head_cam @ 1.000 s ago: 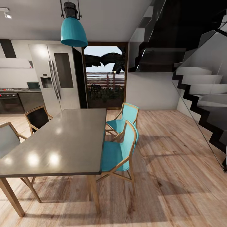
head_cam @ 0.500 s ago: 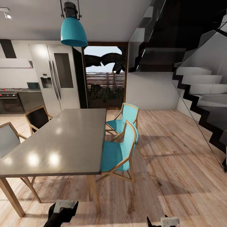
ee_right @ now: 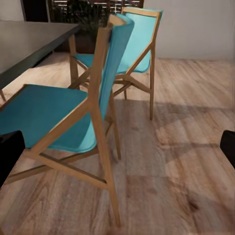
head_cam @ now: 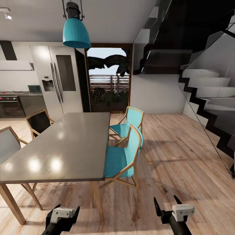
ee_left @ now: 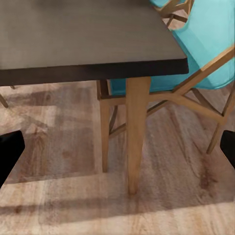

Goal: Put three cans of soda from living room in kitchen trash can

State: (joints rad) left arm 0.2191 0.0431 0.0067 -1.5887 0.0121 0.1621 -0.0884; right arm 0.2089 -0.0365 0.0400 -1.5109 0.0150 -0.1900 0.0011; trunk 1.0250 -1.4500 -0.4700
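Far left in the head view lies the kitchen [head_cam: 19,98]: a black oven [head_cam: 11,106] set into dark cabinets, then the steel double-door fridge [head_cam: 58,80] standing just beside them. Nearer, a grey dining table [head_cam: 65,147] fills the left half of the floor, with one black-backed and one light-grey-backed chair tucked along its far-left side and a teal pendant lamp [head_cam: 76,32] hanging above its far end, presumably to light the tabletop. Below the table's near edge the left gripper [head_cam: 67,212] pokes up empty, its jaws parted; from its wrist view the table's near right corner and wooden leg [ee_left: 137,132] lie just ahead. Past the table's right edge two turquoise chairs [head_cam: 122,156] are pushed in close, seats partly under the top. Behind them a glass door [head_cam: 109,78] looks out on greenery. The right gripper [head_cam: 167,204] is likewise spread wide and carries nothing, held low over bare wood floor [head_cam: 182,156], a sensible carry posture for driving. At far right a dark staircase [head_cam: 209,91] climbs behind a glass panel. No soda cans or trash can are visible here; I judge the robot has yet to reach the living room, so the task has barely begun.
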